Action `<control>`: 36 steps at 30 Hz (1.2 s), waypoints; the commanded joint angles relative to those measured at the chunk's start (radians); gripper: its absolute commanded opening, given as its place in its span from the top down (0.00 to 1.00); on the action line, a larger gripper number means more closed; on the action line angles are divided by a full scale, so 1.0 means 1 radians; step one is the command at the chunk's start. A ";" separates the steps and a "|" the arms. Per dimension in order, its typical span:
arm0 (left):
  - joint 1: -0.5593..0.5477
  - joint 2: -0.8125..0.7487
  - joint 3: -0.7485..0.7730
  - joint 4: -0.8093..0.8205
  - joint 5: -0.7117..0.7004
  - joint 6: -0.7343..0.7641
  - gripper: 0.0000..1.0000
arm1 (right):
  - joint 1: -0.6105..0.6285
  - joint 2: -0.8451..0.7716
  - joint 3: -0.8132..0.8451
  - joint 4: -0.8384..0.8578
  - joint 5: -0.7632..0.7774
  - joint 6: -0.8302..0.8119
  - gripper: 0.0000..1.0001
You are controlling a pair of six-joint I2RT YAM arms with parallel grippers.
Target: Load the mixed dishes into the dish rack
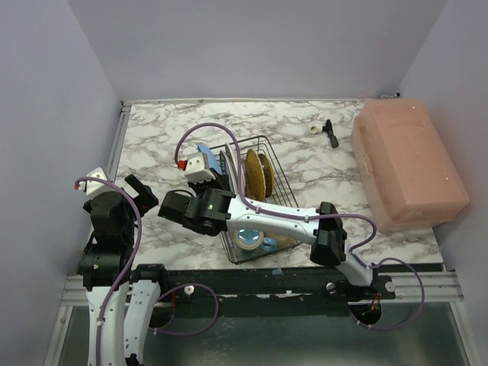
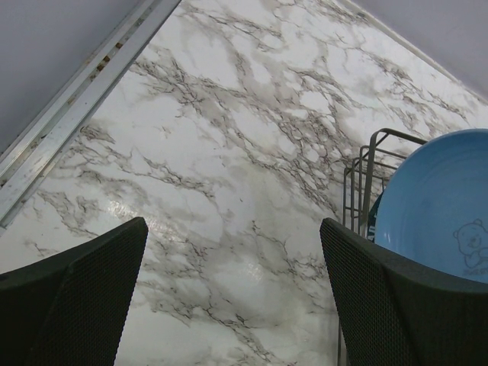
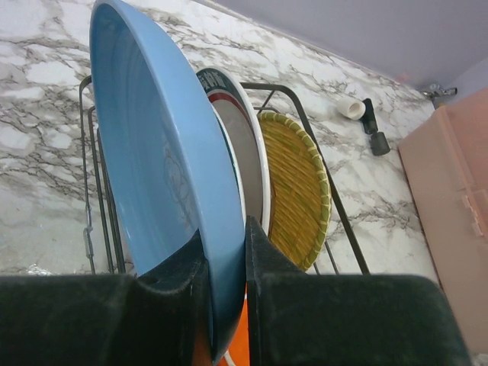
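In the right wrist view my right gripper is shut on the lower rim of a blue plate, held on edge at the left end of the black wire dish rack. Behind it stand a green-rimmed white plate and a yellow plate. Something orange shows below the fingers. From above, the right gripper and the blue plate are at the dish rack's left side. A pale-rimmed mug with a blue inside lies at its near end. My left gripper hangs open and empty left of the rack, with only marble below it.
A large pink box takes up the right side of the table. A small black tool and a small white piece lie behind the rack. The right arm's forearm crosses over the rack's near end. Walls close in the left, back and right.
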 commanded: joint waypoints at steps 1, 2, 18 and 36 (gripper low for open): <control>-0.003 -0.009 -0.008 0.012 0.006 0.012 0.06 | -0.009 -0.010 0.007 -0.080 0.069 -0.025 1.00; -0.003 -0.010 -0.008 0.011 0.006 0.012 0.06 | -0.009 -0.024 -0.003 -0.053 0.068 -0.049 0.99; -0.003 -0.009 -0.007 0.011 0.003 0.012 0.07 | -0.023 -0.067 -0.190 0.202 -0.044 -0.154 0.98; -0.003 -0.003 -0.007 0.011 0.005 0.013 0.07 | -0.059 -0.311 -0.405 0.485 -0.356 -0.181 0.31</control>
